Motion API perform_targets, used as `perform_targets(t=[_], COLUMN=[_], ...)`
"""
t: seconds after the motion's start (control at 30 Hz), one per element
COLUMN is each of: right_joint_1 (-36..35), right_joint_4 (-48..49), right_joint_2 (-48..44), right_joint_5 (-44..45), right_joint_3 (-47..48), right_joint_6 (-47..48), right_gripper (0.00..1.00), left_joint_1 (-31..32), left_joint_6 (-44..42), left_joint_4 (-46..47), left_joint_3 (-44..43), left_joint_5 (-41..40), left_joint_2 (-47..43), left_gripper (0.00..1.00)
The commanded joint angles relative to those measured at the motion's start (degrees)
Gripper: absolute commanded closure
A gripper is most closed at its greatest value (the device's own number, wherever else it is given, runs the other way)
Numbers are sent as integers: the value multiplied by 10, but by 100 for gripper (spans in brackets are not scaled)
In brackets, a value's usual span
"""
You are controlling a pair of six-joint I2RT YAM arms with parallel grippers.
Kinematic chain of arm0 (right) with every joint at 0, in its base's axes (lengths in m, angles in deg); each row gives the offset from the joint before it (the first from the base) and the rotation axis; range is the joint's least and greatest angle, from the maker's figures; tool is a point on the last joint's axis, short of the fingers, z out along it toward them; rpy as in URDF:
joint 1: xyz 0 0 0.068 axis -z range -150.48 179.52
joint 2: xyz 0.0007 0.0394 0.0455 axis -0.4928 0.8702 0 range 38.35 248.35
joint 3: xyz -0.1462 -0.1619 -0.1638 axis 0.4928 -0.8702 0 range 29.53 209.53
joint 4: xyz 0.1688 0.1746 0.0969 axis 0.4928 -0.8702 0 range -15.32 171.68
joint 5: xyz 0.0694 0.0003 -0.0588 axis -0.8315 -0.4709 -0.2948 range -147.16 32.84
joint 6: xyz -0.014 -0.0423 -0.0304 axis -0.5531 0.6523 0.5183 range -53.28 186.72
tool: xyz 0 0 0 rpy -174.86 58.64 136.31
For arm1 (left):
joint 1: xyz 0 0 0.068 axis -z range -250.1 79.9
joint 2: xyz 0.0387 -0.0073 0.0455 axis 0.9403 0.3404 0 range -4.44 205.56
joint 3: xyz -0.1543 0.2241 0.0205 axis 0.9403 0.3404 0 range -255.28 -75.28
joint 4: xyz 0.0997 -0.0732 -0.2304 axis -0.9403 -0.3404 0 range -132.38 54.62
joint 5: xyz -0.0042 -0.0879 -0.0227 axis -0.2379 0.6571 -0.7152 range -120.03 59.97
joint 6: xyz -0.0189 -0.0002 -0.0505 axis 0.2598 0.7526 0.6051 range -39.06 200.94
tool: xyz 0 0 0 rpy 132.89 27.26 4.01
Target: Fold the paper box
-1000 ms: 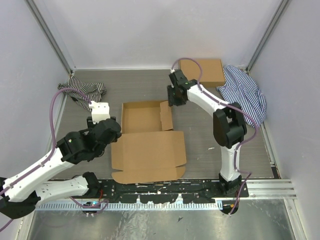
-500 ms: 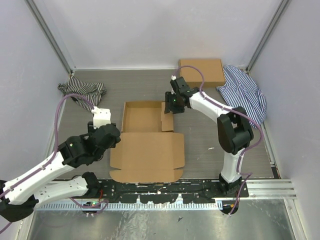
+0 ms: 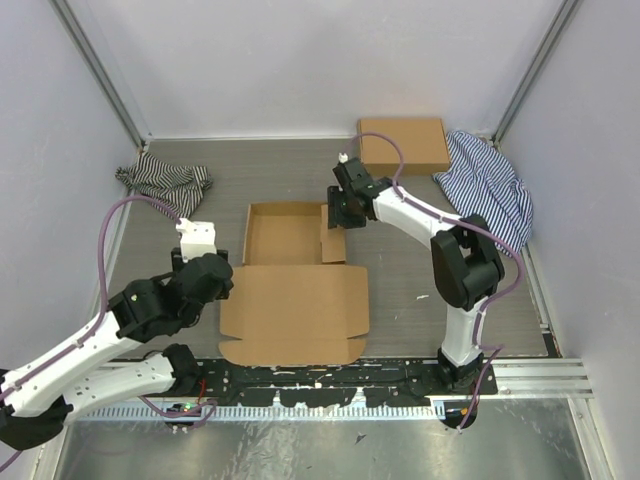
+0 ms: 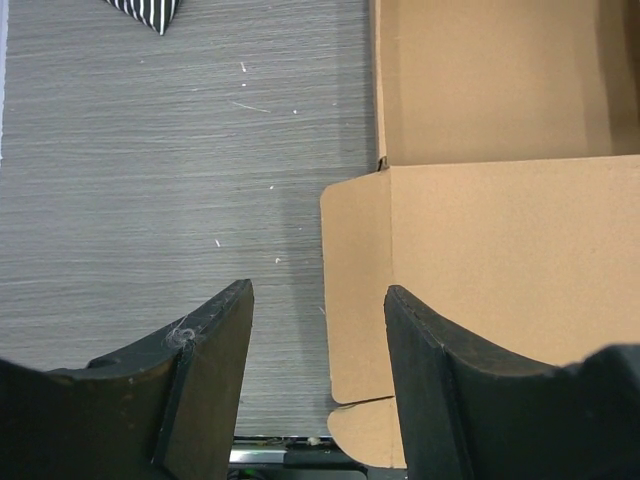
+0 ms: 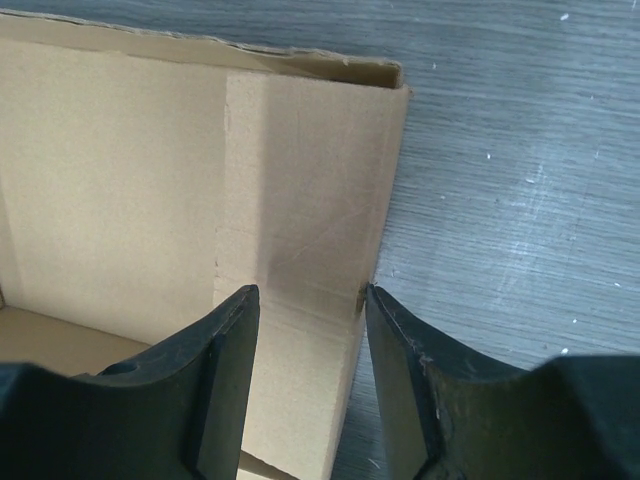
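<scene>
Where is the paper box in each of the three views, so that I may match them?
Top external: paper box at the picture's centre.
Left wrist: paper box in the right half.
Right wrist: paper box across the left and centre.
Shared landmark: the grey wood-grain table beside it.

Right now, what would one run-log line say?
box: tray part-formed, lid flat | right pincer: open over right flap | left pincer: open at lid's left edge
</scene>
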Motion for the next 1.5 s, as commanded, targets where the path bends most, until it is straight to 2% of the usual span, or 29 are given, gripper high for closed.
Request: perform_targets(t=[0.0,0.17,0.3,0.4,0.53,0.6,0.77,0.93,0.97,1.03,1.17,1.47], right_joint_1=[-15,-17,-20,-24,-35,-42,-47,-48,-48,-48,-47,-33], right_joint_4=[-46,-38,-34,-49,-81,-98,-127,-128,-127,-123,-123,-124], right_joint_2=[17,2,11,25,51,62,69,68,68,63,51,53], right_joint_5=[37,54,51,80,146,184,255,265,262,247,233,212], right_joint_3=[-4,-32,-39,-29,-8,-1,-4,-4,-2,3,27,88], right_joint_6=[-13,-25,-26,-26,-23,-28,-46,-40,-37,-32,-29,-29], right_gripper=[48,44,45,58,82,90,96,95,91,71,54,52], left_joint_1=[-3,-2,-3,-3,-2,-3,-3,-3,-3,-3,-3,-2], left_joint_6=[-5,-3,-4,-5,-7,-8,-9,-11,-11,-11,-11,-7], left_joint_4=[16,18,27,28,31,32,31,36,36,36,36,34], left_joint_3=[5,6,9,10,11,11,12,13,13,13,13,14], left_joint_5=[7,14,24,28,31,32,32,34,35,34,34,31], left_joint_2=[-9,-11,-16,-18,-22,-23,-28,-27,-25,-23,-23,-27], left_gripper=[38,38,38,38,38,38,38,38,38,38,38,38])
